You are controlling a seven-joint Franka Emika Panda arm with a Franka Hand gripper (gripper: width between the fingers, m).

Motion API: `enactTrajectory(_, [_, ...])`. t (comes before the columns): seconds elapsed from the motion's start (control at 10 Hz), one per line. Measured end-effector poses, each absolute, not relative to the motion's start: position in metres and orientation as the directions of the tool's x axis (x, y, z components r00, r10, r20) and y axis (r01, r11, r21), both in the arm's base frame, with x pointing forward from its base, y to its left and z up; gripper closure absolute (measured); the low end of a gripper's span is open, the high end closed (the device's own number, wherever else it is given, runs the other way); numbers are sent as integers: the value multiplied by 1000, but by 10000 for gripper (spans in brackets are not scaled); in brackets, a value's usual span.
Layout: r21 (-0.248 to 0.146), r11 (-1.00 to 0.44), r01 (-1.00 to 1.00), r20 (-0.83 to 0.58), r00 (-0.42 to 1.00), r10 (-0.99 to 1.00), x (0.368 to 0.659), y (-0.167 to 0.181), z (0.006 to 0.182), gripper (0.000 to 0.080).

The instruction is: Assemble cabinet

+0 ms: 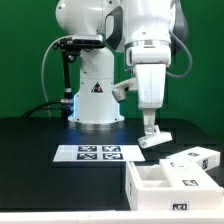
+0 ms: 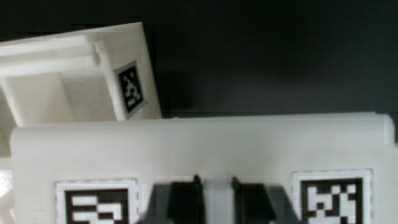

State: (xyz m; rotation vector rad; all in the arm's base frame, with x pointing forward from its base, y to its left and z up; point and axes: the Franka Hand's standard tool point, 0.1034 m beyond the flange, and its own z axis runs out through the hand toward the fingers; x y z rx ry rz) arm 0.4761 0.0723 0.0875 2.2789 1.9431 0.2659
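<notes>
Mostly in view, two tags (image 2: pixel 96 204) on the panel (image 2: pixel 196 150) flank the closed gripper (image 2: pixel 199 198).

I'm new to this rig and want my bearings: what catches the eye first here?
The big white robot arm dominates the exterior view, its gripper shut and holding a small flat white panel above the black table. In that view's right foreground sits the open white cabinet body, and the marker board lies in front of the arm's base.
</notes>
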Motion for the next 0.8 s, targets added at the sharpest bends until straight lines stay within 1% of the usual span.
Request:
enactTrajectory(0.1, [179, -190, 965, 32, 188, 982, 470, 80, 84, 735])
enactTrajectory(0.3, [142, -223, 964, -30, 229, 973, 464, 91, 79, 735])
enactTrajectory(0.4, [118, -237, 964, -56, 244, 968, 461, 90, 78, 735])
enactTrajectory(0.8, [116, -238, 964, -57, 245, 968, 461, 89, 77, 735])
